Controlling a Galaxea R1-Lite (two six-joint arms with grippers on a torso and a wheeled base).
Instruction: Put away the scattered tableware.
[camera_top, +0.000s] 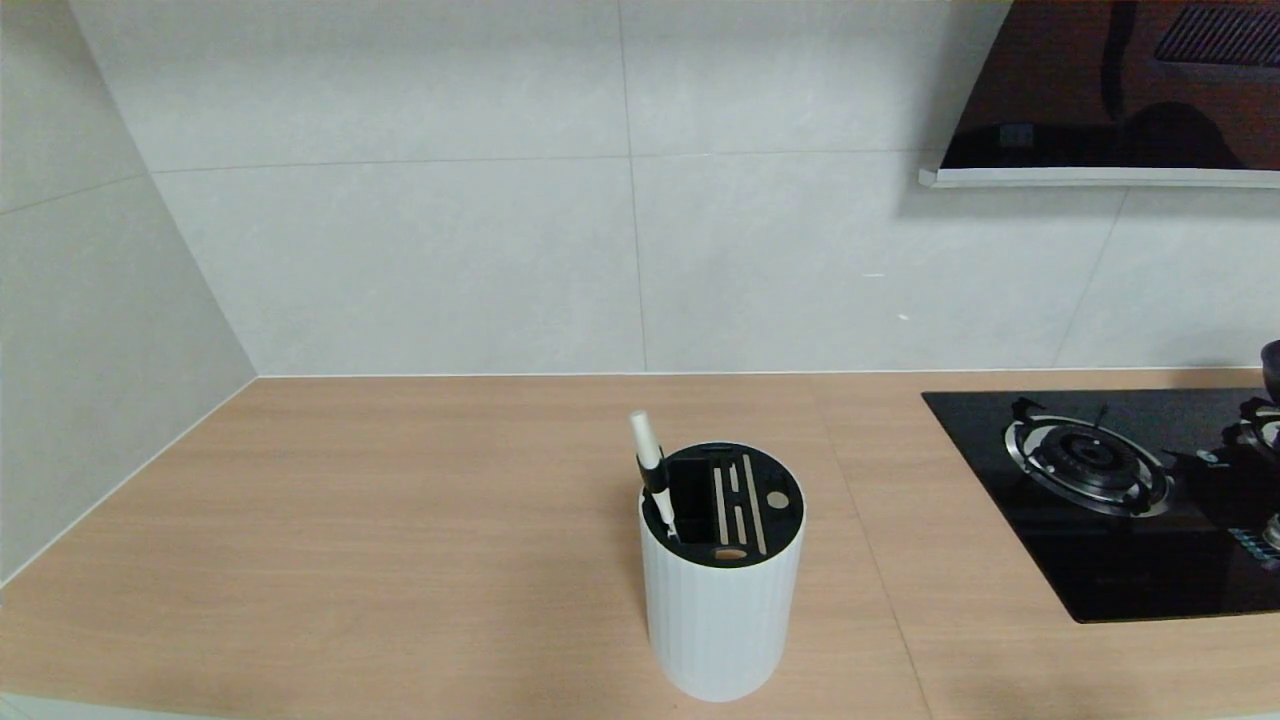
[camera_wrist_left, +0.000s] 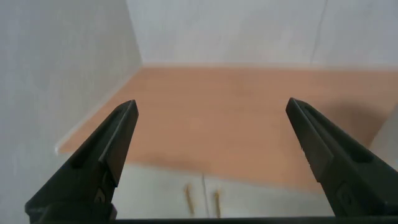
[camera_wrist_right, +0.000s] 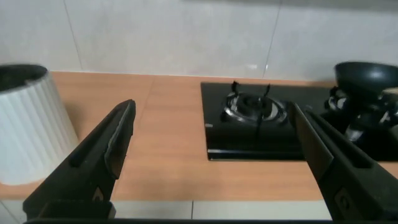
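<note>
Evidently both are spread wide, holding nothing: the left pincer (camera_wrist_left: 211, 106) faces the surface (camera_top: 400, 520) near the wall corner, and the right pincer (camera_wrist_right: 212, 107) points between the white holder (camera_top: 722, 610) and the hob (camera_top: 1090, 540). A white-handled utensil (camera_top: 648, 455) stands nearly upright in the holder, and the right arm looks nearer.

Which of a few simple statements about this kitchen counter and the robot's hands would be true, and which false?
1. A white-handled utensil stands in the white holder. True.
2. The holder lies tipped over. False: it stands upright on the wooden counter.
3. The left hand is open and empty. True.
4. A spoon is clamped in one hand. False: the right hand is open and empty too.
5. A stove sits to the holder's right. True.
</note>
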